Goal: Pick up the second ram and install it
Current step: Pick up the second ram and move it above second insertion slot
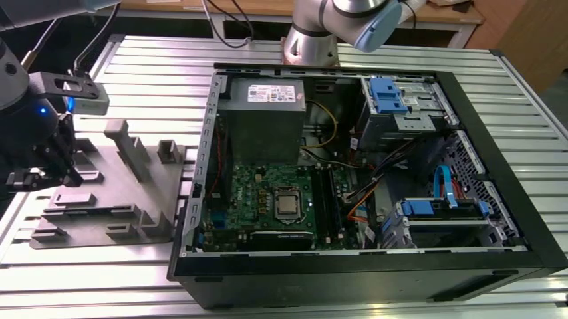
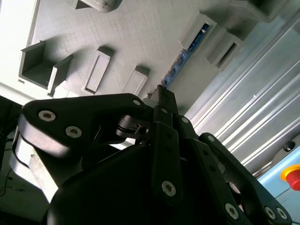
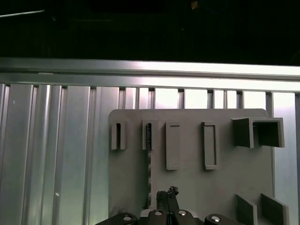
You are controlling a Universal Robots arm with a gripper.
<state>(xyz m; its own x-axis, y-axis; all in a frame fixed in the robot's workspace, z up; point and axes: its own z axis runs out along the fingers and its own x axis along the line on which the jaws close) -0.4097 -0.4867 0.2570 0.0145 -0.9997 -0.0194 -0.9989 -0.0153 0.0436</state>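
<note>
1. End effector [image 2: 161,95] is hovering over the grey fixture plate [image 3: 187,183], with its fingers sitting closed and nothing visible between them.
2. Nearest thing: the second ram [image 2: 182,60] is standing on edge in a narrow pocket of that plate, lining up with the fingertips. Cannot tell if they are touching.
3. My read: the pickup is calling for pads flat on both board faces, mid-length, then a straight pull so nothing is binding in the pocket.
4. Counting: one end effector, one ram on the plate, one plate on the worktop [image 3: 56,154], one open computer case [image 1: 533,219], one green motherboard [image 1: 257,193].
</note>
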